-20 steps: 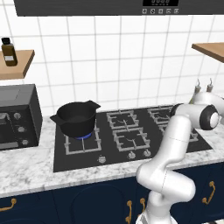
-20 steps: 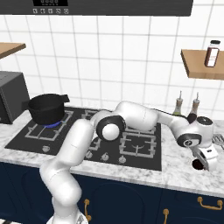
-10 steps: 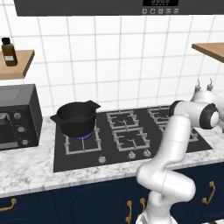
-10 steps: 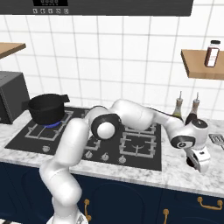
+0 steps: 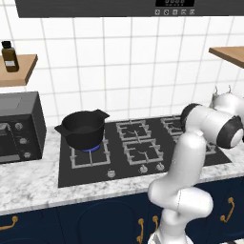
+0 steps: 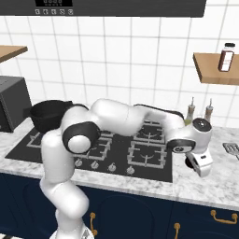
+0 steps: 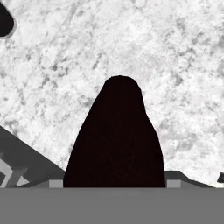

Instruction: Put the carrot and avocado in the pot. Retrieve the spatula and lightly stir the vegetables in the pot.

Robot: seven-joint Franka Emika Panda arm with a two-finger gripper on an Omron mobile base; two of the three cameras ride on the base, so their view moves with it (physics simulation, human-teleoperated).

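Near the counter's [image 6: 193, 189] right front edge, the gripper [image 6: 205, 171] is carrying the dark avocado [image 7: 116, 140] left, toward the stove. The jaws are pinching it; a release into the pot [image 5: 83, 127] is probably coming.

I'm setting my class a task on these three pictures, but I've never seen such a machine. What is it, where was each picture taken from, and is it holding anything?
It is a white robot arm in a computer-drawn kitchen. Two pictures come from cameras behind the arm, one to its left and one to its right. The third looks out from its hand. A black pot sits on the stove. The arm reaches to the marble counter right of the stove, its claw pointing down. A spatula lies nearby. The hand picture shows a dark rounded shape close up against the counter. The claw grips it.
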